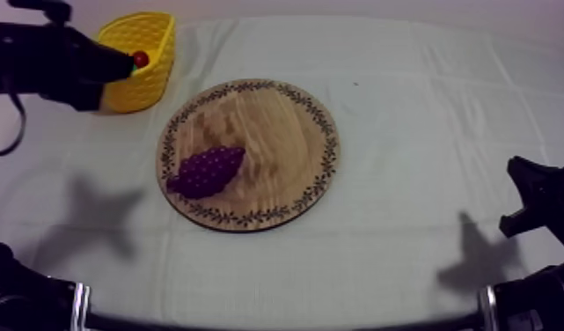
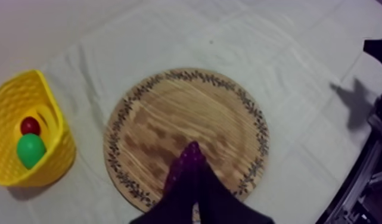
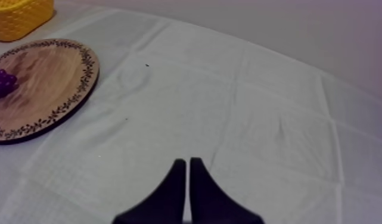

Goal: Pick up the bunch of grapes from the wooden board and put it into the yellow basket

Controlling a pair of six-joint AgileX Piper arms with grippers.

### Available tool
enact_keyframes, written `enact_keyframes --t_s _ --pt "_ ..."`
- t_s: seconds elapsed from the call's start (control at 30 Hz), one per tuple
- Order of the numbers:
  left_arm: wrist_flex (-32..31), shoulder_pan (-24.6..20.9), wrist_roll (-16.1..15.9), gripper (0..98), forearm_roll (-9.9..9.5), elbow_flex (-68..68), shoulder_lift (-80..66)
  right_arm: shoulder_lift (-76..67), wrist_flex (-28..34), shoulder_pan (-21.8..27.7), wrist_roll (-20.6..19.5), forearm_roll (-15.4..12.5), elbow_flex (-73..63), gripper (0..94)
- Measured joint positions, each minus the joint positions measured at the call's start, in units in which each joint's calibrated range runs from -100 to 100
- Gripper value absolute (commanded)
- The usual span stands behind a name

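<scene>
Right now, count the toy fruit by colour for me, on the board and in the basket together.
Purple: 1, the bunch of grapes, lying on the wooden board.
Red: 1, the small red fruit, inside the yellow basket.
Green: 1, a green fruit, next to the red one in the basket.
Total: 3.

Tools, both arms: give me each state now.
Left tool: closed, holding nothing; bunch of grapes lies on the wooden board.
Right tool: closed, holding nothing.

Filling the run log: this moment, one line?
grapes on board | left gripper shut, off grapes | right gripper shut, over cloth
</scene>
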Motion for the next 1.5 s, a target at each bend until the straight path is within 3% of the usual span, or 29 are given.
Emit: enact_keyframes --t_s 0.3,0.77,0.83,1.07,1.13,1.27,1.5 --pt "-4.05 3.08 1.79 0.0 -1.50 2.63 12.87 0.00 0.00 0.00 0.00 0.00 0.00 0.4" --pt "-11.46 3.46 1.54 1.0 -2.95 8.32 22.63 0.00 0.00 0.00 0.00 0.00 0.00 0.4" --pt "-12.40 3.38 1.35 11.2 -3.13 8.32 23.05 0.00 0.00 0.00 0.00 0.00 0.00 0.4" --pt "-13.03 2.28 3.81 70.9 -4.57 7.80 24.76 0.00 0.00 0.00 0.00 0.00 0.00 0.4" --pt "-12.44 1.84 4.26 83.8 -4.78 7.63 25.23 0.00 0.00 0.00 0.00 0.00 0.00 0.4" --pt "-11.18 1.54 4.10 93.2 -4.92 7.36 26.55 0.00 0.00 0.00 0.00 0.00 0.00 0.4" --pt "-13.35 1.19 3.37 95.5 -5.40 8.21 30.03 0.00 0.00 0.00 0.00 0.00 0.00 0.4"
